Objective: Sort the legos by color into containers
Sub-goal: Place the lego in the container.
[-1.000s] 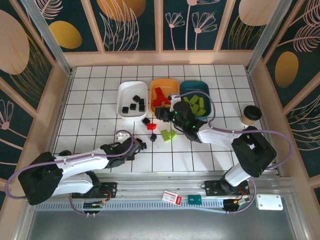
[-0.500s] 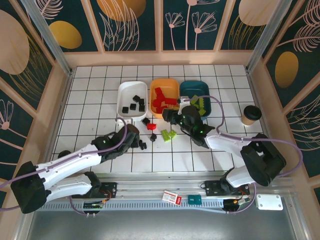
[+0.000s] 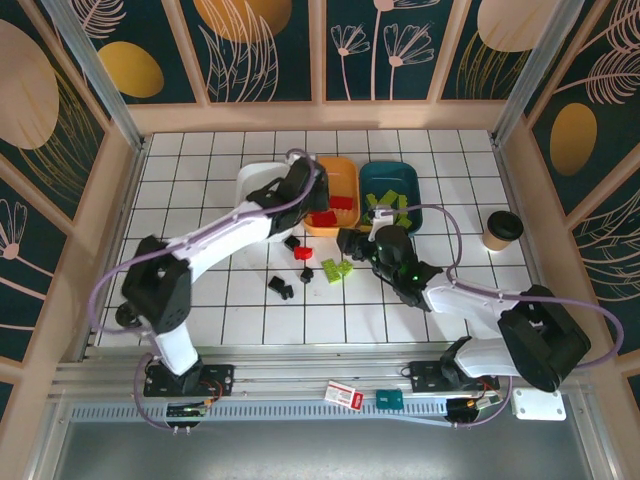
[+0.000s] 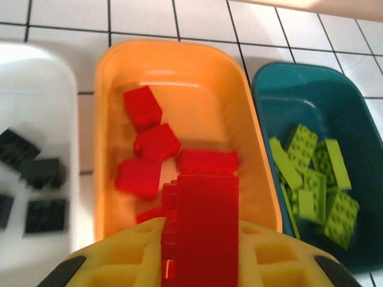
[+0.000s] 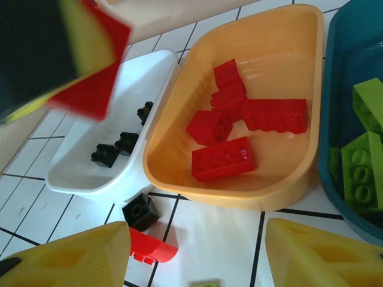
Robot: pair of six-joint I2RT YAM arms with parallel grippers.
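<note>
Left gripper (image 4: 200, 251) clasps a red brick (image 4: 206, 197) near the red-filled orange tray (image 4: 108, 119); right gripper (image 5: 194, 251) open.

No text, number or brand could be read anywhere. The small red-and-white card (image 3: 343, 395) lying on the grey metal rail (image 3: 280, 380) bore print too small to make out, as did the little teal tag (image 3: 388, 400) beside it.

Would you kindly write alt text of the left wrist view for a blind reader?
The left pincer holds a red brick above the orange tray, where more red bricks lie. The white tray at left holds black bricks; the teal tray at right, green bricks.
</note>
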